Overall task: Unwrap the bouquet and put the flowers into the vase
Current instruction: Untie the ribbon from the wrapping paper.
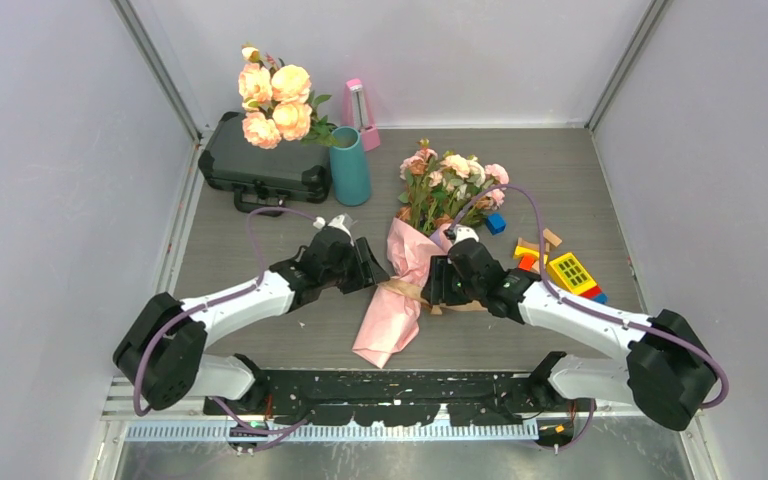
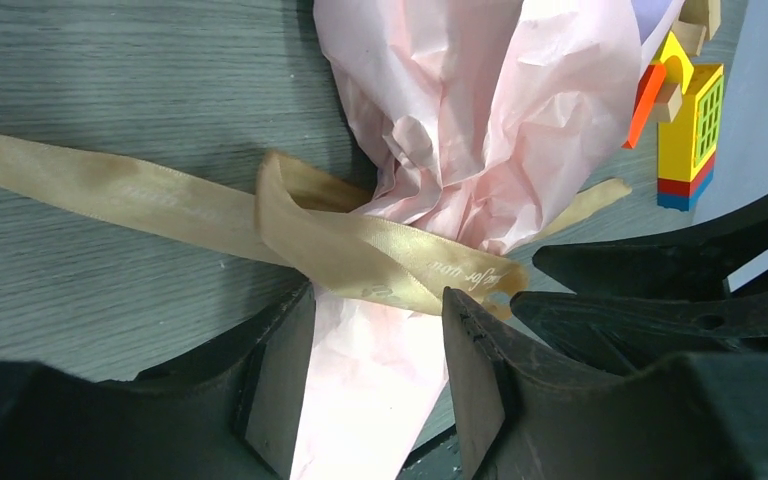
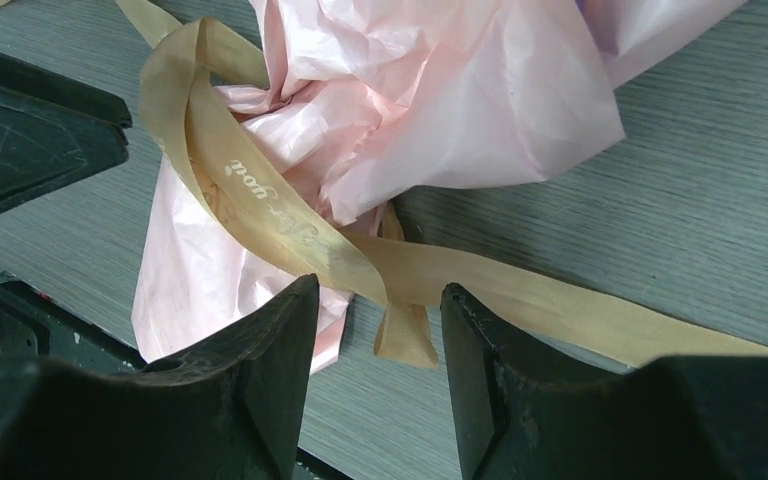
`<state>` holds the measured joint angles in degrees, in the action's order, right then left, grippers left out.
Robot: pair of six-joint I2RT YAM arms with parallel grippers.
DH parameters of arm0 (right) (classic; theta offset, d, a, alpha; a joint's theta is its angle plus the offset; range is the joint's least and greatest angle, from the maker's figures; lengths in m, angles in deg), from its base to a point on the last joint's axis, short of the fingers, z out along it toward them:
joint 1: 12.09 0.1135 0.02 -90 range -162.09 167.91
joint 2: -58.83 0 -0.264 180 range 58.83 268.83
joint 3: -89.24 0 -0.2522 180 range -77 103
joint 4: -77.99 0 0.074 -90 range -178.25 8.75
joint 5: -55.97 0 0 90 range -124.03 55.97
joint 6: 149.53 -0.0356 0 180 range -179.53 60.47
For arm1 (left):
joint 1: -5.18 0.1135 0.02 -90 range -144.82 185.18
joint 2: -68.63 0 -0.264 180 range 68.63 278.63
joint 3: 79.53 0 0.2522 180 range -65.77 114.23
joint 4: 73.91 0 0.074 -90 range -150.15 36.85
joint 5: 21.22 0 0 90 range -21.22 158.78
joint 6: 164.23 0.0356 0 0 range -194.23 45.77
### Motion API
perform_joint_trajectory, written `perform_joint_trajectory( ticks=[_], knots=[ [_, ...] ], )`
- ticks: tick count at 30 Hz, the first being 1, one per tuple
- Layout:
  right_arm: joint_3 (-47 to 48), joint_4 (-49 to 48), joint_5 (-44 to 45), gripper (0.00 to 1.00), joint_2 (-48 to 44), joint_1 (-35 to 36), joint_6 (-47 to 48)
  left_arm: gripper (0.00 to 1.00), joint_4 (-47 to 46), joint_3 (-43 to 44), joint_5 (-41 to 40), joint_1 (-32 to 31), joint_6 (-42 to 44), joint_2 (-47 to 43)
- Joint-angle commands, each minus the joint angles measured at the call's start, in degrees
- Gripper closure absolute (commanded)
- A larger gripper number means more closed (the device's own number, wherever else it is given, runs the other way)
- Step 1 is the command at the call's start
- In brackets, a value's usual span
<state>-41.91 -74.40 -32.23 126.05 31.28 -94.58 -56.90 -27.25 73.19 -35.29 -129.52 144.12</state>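
Far upper left of the overhead view: black hard case with a bunch of big peach-orange roses above it, no part of the job. Just right of that, upright, with no small roses in it: plain teal-blue cylindrical vase, pink metronome-shaped object behind. Lower, centre-left: left gripper, fingers parted, beside the left edge of the pink-lilac crinkled paper without pinching it, at the loop of the tan satin ribbon. Dead centre, lying flat on the grey table: the bouquet of small pink, cream and brown roses, heads toward the top of the frame, well apart from the vase. Ribbon looped round the wrap's waist, tails trailing to both sides, not yet off. Right of centre: right gripper, likewise parted and holding nothing, one ribbon tail lying between its fingers in the wrist view. Far right: coloured toy blocks. Judged early in the task: left to do, pulling the ribbon free, opening the paper, lifting the flowers and standing them in the vase.
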Motion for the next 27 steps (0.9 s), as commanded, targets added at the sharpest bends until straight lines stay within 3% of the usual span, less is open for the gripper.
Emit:
perform_joint_trajectory(
  ticks=[1, 13, 27],
  knots=[
    [2.17, -4.28, -0.52, 0.47, 1.64, -0.27, -0.37, 0.49, -5.17, 0.18, 1.13, -0.76, -1.57, 2.01],
    [2.33, -5.59, 0.45, 0.51, 5.29, -0.31, 0.38, 0.54, -5.36, 1.18, 0.22, -1.98, -1.91, 5.22],
    [1.32, -4.80, 1.49, 0.93, 4.05, -0.40, 0.67, 0.86, -3.85, 1.47, -1.95, -2.07, -0.91, 4.19]
  ],
)
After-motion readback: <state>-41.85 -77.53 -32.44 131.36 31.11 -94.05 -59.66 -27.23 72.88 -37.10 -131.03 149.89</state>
